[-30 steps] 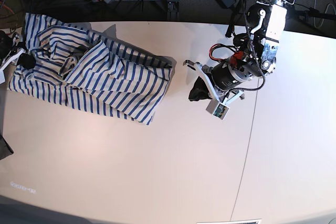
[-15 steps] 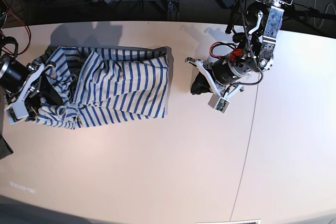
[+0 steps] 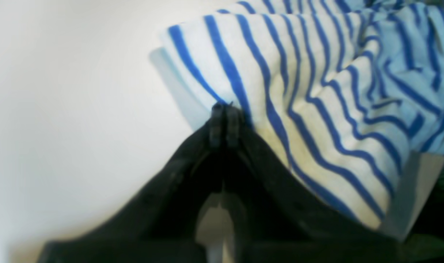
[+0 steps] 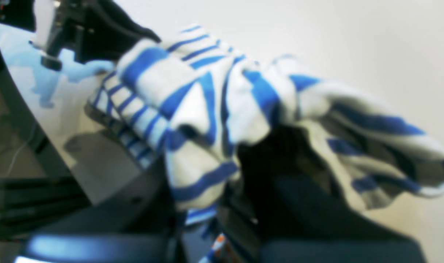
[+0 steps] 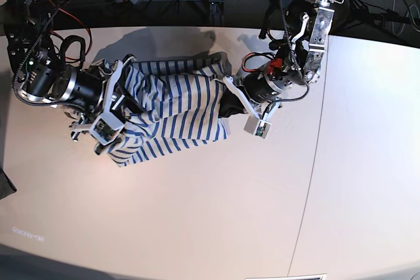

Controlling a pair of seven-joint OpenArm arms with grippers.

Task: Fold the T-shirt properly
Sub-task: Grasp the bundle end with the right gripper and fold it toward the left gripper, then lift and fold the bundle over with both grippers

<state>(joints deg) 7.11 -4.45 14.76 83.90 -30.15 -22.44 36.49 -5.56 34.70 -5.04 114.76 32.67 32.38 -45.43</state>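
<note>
— Well, where is the T-shirt [image 5: 172, 106]?
— Bunched on the surface [image 5: 216, 208], toward ten o'clock in the base view, strung between both arms.
— How will it handle?
— Probably soft, light, floppy; better pinched at hems or corners.
— And the fingers?
— The left gripper [image 3: 222, 109] is fully shut, tips against the striped edge, seemingly empty. The right gripper [image 4: 240, 182] looks clamped on a wad of cloth; its wrist view and the base view show that.

Right claw [image 4: 222, 204] beneath blurred T-shirt [image 4: 214, 109]
</note>
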